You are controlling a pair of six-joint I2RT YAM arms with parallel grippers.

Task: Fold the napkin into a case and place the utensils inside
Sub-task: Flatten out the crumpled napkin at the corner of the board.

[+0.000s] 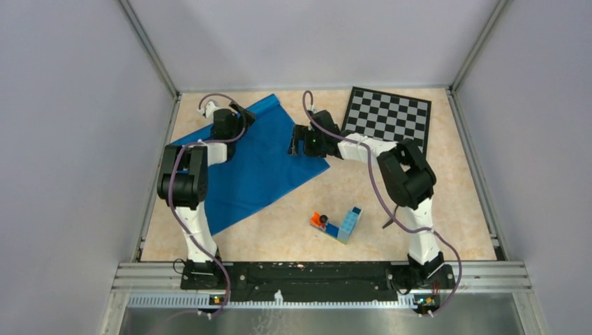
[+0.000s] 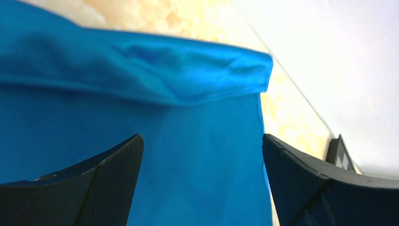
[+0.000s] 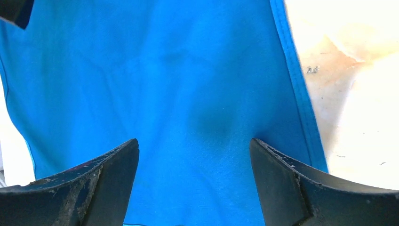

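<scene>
Nearest us, well in front of the chessboard point(image 1: 388, 115), sits a toy-brick block point(image 1: 347, 223); we cannot make out the utensils. Just left of the chessboard, the napkin point(image 1: 255, 167) lies mostly flat, with only a narrow band turned over along its far edge. We judge the folding is barely begun. The right gripper point(image 3: 194, 141) hovers over the napkin's side closest to the chessboard, claws spread wide and pinching nothing. The left gripper point(image 2: 202, 136) is likewise spread and empty over the far corner, away from the chessboard. Next, we think each must drop and nip the cloth's edge cleanly. We read no writing anywhere.
</scene>
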